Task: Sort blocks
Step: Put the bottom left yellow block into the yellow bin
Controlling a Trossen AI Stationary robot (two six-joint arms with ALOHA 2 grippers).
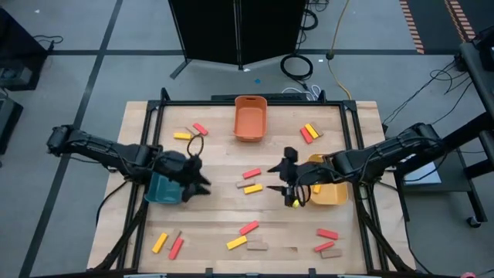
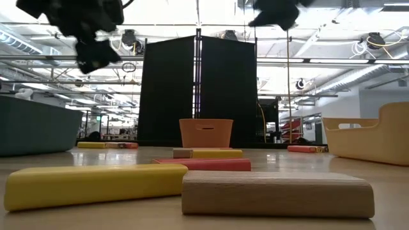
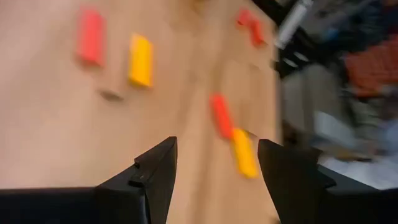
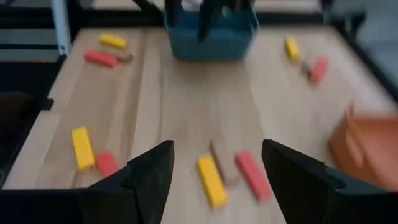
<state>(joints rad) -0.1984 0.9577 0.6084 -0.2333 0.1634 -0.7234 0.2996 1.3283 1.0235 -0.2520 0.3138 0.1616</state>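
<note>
Red, yellow and tan blocks lie flat and scattered over the wooden table. One group of three [image 1: 251,182] lies mid-table, also seen as blocks [image 4: 227,173] in the right wrist view. My left gripper [image 1: 197,182] is open and empty, raised at the teal bin's [image 1: 160,189] right edge. Its wrist view shows open fingers [image 3: 217,168] above bare wood and blocks [image 3: 233,134]. My right gripper [image 1: 279,179] hovers open and empty just left of the yellow bin [image 1: 328,190], right of the middle group, fingers [image 4: 217,171] apart. In the low view both grippers [image 2: 96,54] [image 2: 275,13] hang well above the table.
An orange bin [image 1: 250,117] stands at the far middle. More blocks lie at far left [image 1: 189,132], far right [image 1: 309,133], near left [image 1: 167,245], near middle [image 1: 247,238] and near right [image 1: 328,242]. A raised black frame [image 1: 363,224] edges the table.
</note>
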